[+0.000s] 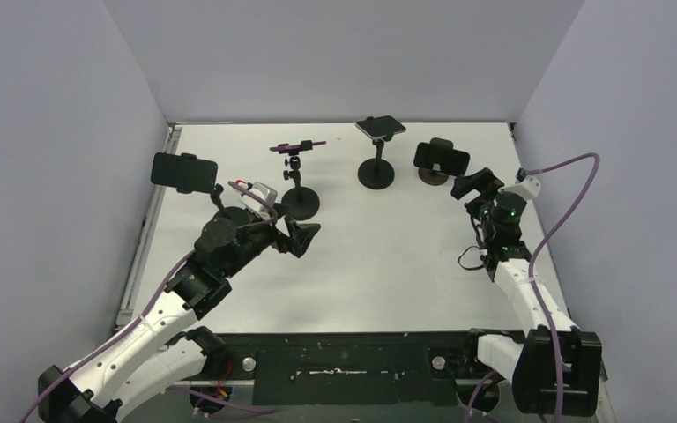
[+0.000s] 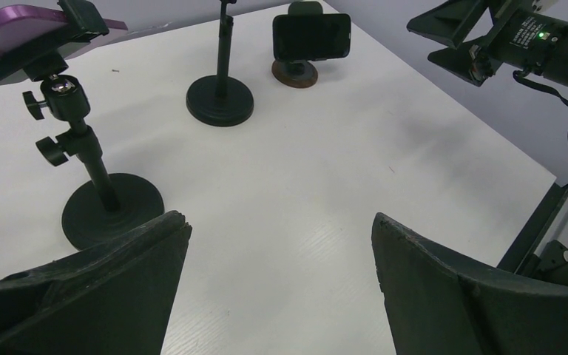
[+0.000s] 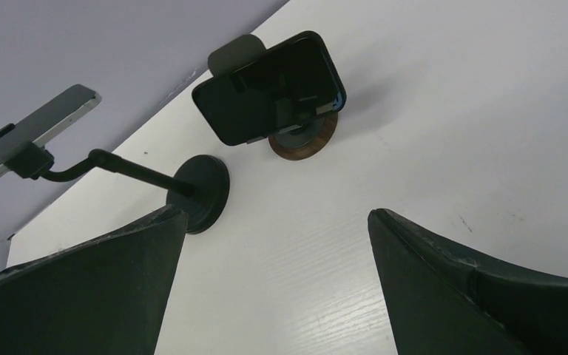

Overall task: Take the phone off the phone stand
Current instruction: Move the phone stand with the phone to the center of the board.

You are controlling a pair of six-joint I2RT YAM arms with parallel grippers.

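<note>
- Far-left black phone: held in landscape on a raised holder at the table's left edge, just beyond the left arm.
- Left gripper: fingers spread wide with nothing between them, high over the white table and just beside the ball-head stand.
- Purple phone: clamped nearly flat on top of the ball-head stand, whose round black base rests on the table.
- Silver phone: clamped on the tall stand near the back wall.
- Right black phone: sits in landscape in the short wooden-based stand, back right.
- Right gripper: fingers spread wide and empty, facing the right black phone from near it without touching it.
</note>
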